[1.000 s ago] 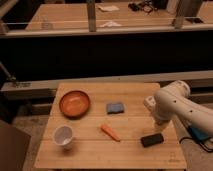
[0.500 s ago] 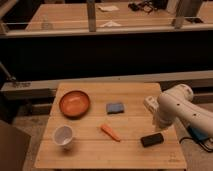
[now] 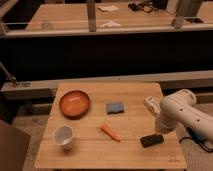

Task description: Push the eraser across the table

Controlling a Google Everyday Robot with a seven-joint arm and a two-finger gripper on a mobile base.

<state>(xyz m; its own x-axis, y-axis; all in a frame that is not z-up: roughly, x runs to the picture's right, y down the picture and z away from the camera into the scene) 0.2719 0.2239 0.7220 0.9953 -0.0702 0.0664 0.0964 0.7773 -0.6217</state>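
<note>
The eraser (image 3: pixel 151 140) is a small black block lying on the wooden table (image 3: pixel 90 155), near its front right corner. My white arm (image 3: pixel 176 112) reaches in from the right and bends down over the table's right edge. The gripper (image 3: pixel 161 131) is at the arm's lower end, above and to the right of the eraser. I cannot tell whether it touches the eraser.
An orange bowl (image 3: pixel 74 103) sits at the back left. A blue sponge (image 3: pixel 115 107) lies mid-table, an orange carrot (image 3: pixel 110 132) in front of it, and a white cup (image 3: pixel 63 136) at the front left. A dark counter runs behind the table.
The arm has shifted slightly to the right and lower, toward the eraser. The eraser and the other objects have not moved.
</note>
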